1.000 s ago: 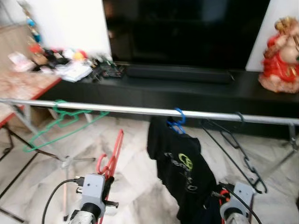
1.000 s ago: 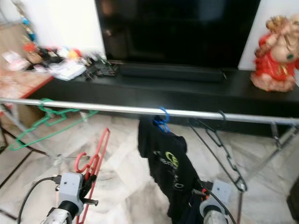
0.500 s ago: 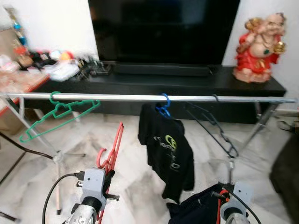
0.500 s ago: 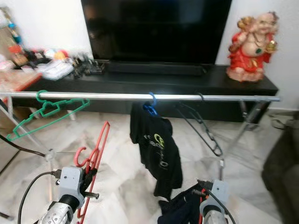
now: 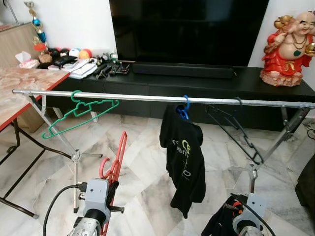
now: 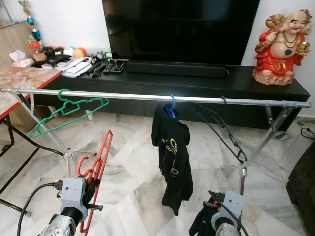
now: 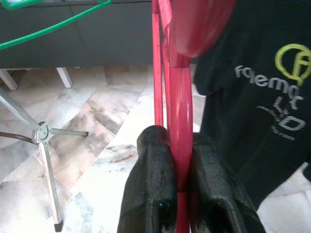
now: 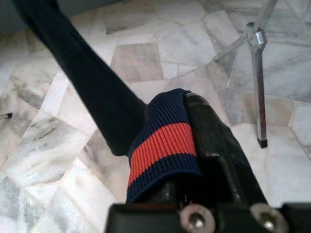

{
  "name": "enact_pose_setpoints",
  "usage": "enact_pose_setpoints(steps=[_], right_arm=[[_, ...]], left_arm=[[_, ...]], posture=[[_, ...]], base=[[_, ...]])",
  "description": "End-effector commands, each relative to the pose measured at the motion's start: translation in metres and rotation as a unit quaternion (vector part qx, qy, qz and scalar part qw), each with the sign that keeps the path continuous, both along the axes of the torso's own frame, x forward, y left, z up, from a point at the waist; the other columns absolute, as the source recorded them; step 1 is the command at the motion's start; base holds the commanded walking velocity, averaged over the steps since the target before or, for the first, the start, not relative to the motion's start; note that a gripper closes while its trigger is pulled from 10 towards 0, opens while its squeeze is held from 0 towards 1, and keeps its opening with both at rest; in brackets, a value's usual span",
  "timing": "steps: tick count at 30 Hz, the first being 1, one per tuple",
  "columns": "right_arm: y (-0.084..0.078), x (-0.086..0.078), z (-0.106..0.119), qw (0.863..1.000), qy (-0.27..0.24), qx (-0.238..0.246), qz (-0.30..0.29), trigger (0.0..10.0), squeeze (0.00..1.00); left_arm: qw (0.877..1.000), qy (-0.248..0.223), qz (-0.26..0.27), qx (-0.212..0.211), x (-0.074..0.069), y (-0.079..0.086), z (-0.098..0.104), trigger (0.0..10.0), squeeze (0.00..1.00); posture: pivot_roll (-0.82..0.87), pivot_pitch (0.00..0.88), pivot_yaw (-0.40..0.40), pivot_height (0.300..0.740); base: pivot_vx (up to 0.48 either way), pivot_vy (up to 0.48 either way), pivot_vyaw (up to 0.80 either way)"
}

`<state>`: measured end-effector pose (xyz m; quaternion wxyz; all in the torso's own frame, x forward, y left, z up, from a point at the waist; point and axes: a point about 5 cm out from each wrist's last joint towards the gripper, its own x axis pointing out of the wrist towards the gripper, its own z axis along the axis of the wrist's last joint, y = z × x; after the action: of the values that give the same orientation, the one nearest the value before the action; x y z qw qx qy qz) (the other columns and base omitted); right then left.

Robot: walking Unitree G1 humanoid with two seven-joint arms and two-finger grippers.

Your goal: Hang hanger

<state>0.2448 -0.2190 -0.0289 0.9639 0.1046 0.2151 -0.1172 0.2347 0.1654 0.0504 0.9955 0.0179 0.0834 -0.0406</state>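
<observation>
A big black TV (image 5: pixel 189 24) stood far back on a long black TV stand (image 5: pixel 275 88). A wooden table (image 5: pixel 19 91) sat at the far left. On the far right of the stand sat a red laughing statue (image 5: pixel 288 46).

In front of the stand, a long silver clothes rail (image 5: pixel 147 98) ran from left to right on folding legs. Three things hung on it. A green hanger (image 5: pixel 78 113) hung near the left end. A black T-shirt (image 5: pixel 184 157) on a blue hanger (image 5: pixel 184 110) hung in the middle. A black wire hanger (image 5: pixel 236 130) hung to the right of the shirt.

The floor (image 5: pixel 142 162) was pale marble tile.

The right gripper (image 8: pixel 194 145) was low and near, on the right. It held a dark blue piece of clothing with a red stripe (image 8: pixel 163 148), and its fingers were squeezed shut on the cuff.

The left gripper (image 7: pixel 180 170) was low and near, on the left. Its two black fingers (image 7: pixel 153 179) were pinched tight on the thin bar of a red hanger (image 5: pixel 115 164). The red hanger stood up above the gripper with its hook on top. It was below the rail and nearer than it, not touching it.

The step seemed to be carrying the red hanger to the rail. It was not hung yet. Next, the robot would probably need to lift the hook over the rail, likely in the open gap between the green hanger and the shirt, then lower it on and let go.
</observation>
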Motion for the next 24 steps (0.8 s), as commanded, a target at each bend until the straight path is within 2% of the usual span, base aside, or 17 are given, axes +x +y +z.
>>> enact_pose_setpoints(steps=[1, 24], right_arm=[[0.0031, 0.0060, 0.0044, 1.000, -0.012, 0.002, 0.001, 10.0, 0.00], [0.0096, 0.0081, 0.0046, 1.000, -0.014, 0.007, 0.006, 10.0, 0.00]], left_arm=[[1.000, -0.007, 0.008, 0.000, 0.0013, 0.0042, 0.0049, 10.0, 0.00], [1.000, -0.007, 0.012, -0.004, 0.0015, 0.0038, 0.0072, 10.0, 0.00]], posture=[[0.01, 0.001, -0.002, 0.740], [0.02, 0.025, 0.003, 0.740]], base=[[0.000, 0.480, 0.00], [0.000, 0.480, 0.00]])
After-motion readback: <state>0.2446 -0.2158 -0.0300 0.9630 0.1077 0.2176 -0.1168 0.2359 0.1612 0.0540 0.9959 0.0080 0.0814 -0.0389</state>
